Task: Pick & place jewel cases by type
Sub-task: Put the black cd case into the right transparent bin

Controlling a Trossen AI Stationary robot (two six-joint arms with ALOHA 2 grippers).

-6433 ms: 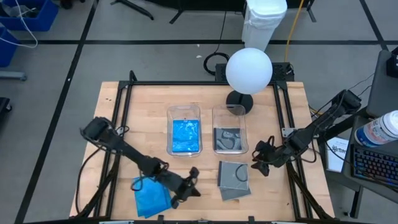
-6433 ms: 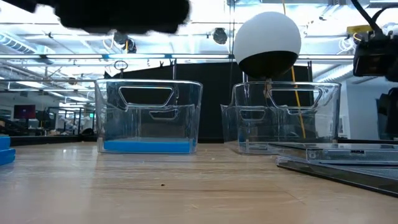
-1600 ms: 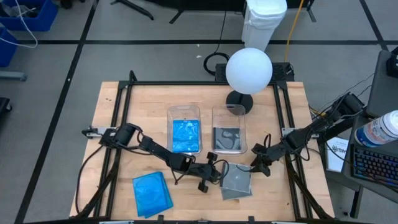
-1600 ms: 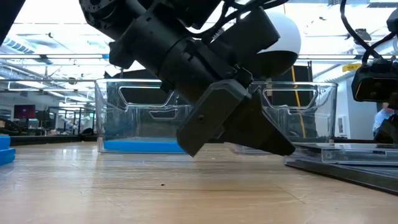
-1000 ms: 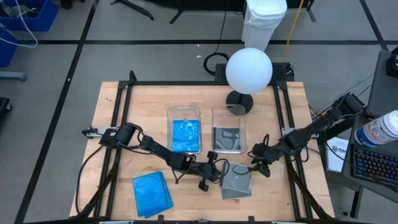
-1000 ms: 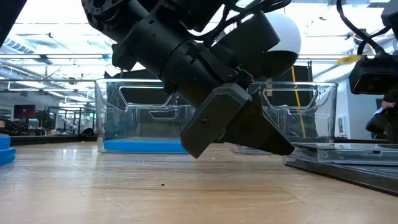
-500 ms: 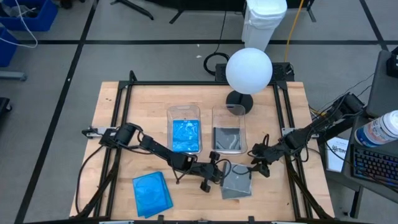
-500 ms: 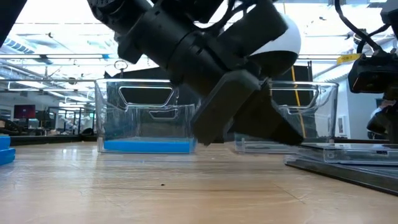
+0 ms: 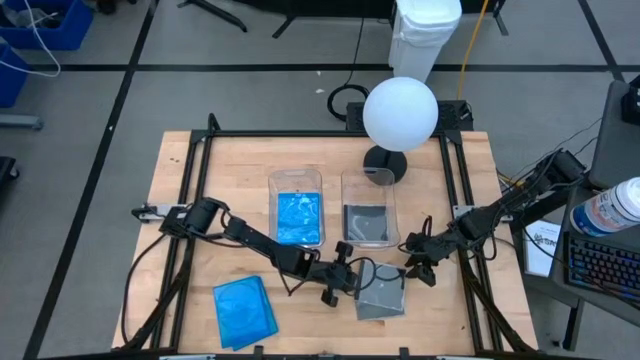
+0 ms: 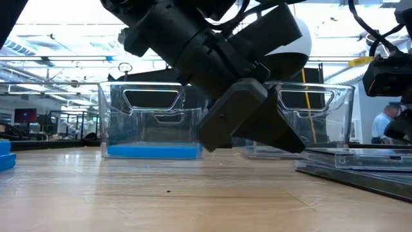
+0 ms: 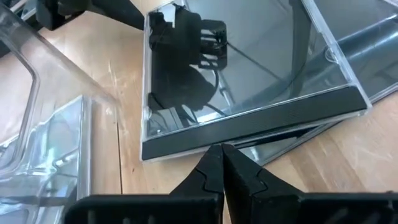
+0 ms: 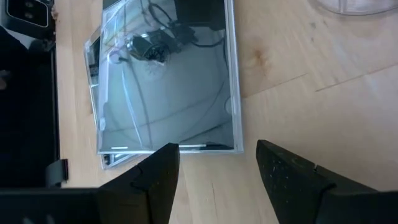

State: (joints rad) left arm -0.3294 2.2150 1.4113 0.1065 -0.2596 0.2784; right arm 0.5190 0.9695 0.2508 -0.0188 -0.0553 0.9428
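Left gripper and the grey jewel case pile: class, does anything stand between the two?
Nothing visible does. The left gripper, fingers shut together, sits right at the near edge of the top grey jewel case, with only bare table beside it. The right gripper waits open at the pile's other side.

Big white globe lamp [image 9: 400, 114] sits at the back of the wooden table [image 9: 240, 160], two clear tubs [image 9: 297, 208] [image 9: 369, 208] side by side mid-table, white bin [image 9: 426, 34] on the floor behind, keyboard [image 9: 600, 262] off right
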